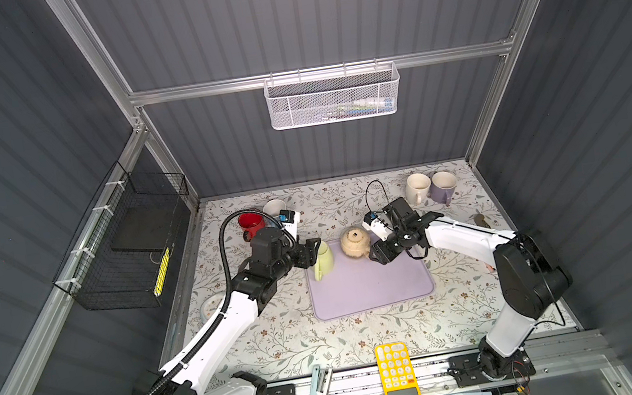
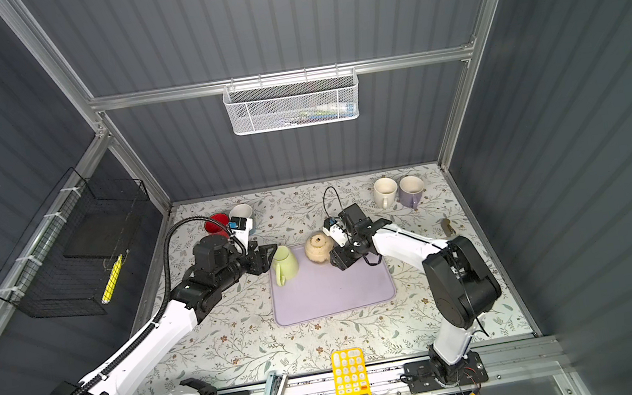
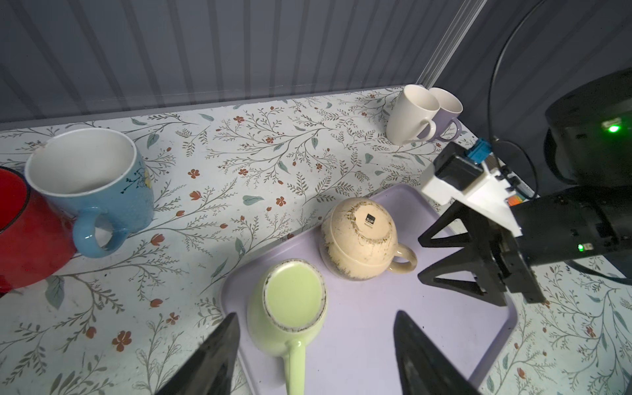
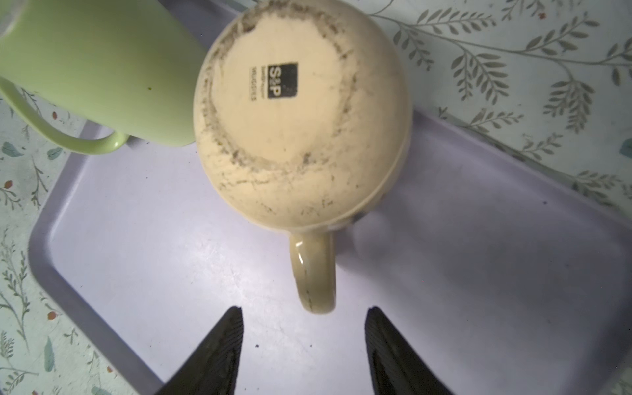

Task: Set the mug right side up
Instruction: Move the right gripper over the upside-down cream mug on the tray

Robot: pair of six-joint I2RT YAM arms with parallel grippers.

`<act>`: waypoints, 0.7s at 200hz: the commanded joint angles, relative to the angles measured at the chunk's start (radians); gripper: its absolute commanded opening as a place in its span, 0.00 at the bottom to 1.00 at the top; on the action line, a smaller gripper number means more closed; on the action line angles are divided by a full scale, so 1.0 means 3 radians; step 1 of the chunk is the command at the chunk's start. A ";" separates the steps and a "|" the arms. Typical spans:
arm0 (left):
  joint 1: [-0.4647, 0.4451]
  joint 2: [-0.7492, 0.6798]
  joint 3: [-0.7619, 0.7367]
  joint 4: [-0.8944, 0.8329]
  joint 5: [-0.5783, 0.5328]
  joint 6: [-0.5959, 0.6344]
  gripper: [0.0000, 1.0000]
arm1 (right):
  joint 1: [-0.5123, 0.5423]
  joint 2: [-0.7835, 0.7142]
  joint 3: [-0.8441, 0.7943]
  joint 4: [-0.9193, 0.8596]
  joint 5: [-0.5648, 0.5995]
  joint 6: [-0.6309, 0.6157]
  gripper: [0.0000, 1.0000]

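Observation:
Two mugs stand mouth down on a lavender tray point(image 1: 373, 291) point(image 2: 332, 297). A light green mug point(image 1: 325, 260) point(image 2: 286, 265) point(image 3: 290, 301) sits at the tray's left edge, its handle toward the front. A round beige mug point(image 1: 355, 242) point(image 2: 318, 247) point(image 4: 301, 113) stands beside it at the tray's back edge, label on its base up. My left gripper point(image 1: 313, 249) point(image 3: 316, 316) is open, well above the green mug, which shows between its fingers nearer one of them. My right gripper point(image 1: 373, 255) point(image 4: 304, 309) is open just short of the beige mug's handle point(image 4: 314, 273).
A red mug point(image 1: 251, 221) and a blue mug point(image 3: 92, 181) stand upright back left, a white mug point(image 1: 417, 187) and a purple mug point(image 1: 443, 187) back right. A yellow calculator point(image 1: 396, 372) and a stapler point(image 1: 319, 387) lie at the front edge.

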 commanded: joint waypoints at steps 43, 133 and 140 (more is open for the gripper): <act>0.0070 -0.0102 -0.0095 -0.0011 0.0061 -0.0052 0.71 | 0.0084 0.0377 0.0291 -0.0020 0.0193 -0.0024 0.58; 0.0116 0.0019 -0.0105 0.0067 0.0142 -0.0042 0.71 | 0.0196 0.0558 0.0276 0.0003 0.0358 0.0130 0.47; 0.0121 0.0028 -0.0106 0.0069 0.0149 -0.0043 0.71 | 0.0203 0.0565 0.0269 0.0004 0.0382 0.0137 0.45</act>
